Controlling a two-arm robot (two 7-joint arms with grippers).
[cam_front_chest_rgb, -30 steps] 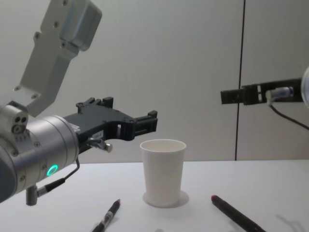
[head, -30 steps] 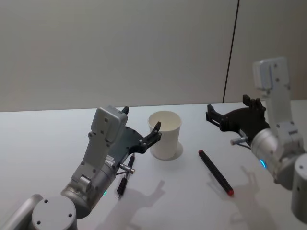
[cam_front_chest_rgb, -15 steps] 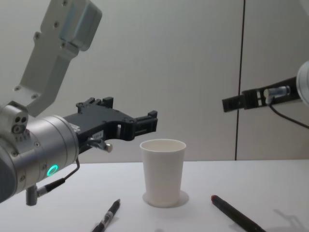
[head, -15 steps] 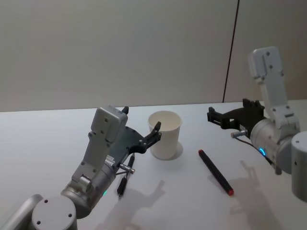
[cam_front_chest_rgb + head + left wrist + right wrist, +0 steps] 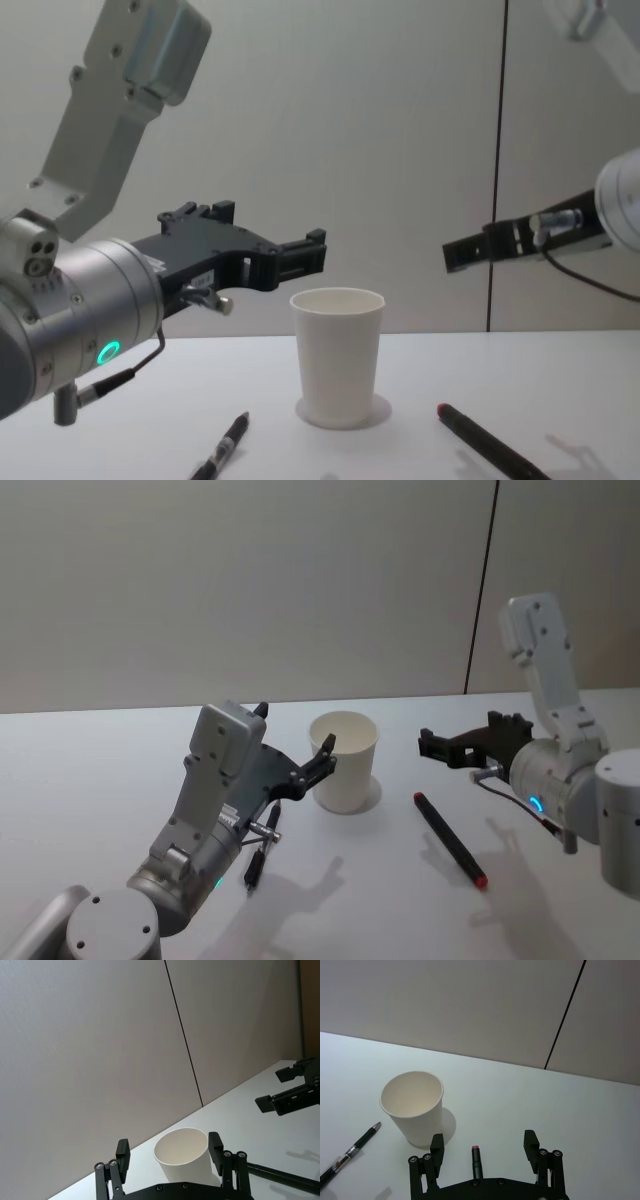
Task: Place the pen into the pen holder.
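Head view: you see the pen (image 5: 450, 840), black with a red end, lying flat on the white table (image 5: 100, 770) to the right of the paper cup (image 5: 343, 760). Its long axis runs on a diagonal. One end sits near the cup's base, and the red end points toward the robot and to the right. The cup stands upright, mouth open, between this pen and a second pen (image 5: 262, 848). That second pen lies flat to the left of the cup, partly under your left arm (image 5: 215, 790), with its long axis running toward the robot. In the right wrist view its pointed tip faces the cup. Your right gripper (image 5: 425, 744) hovers above the table, right of the cup and over the far end of the pen, jaws spread wide and holding nothing. Your left gripper (image 5: 295, 730) hangs just left of the cup's rim, jaws also wide and empty. Its wrist view frames the cup between the two fingers.
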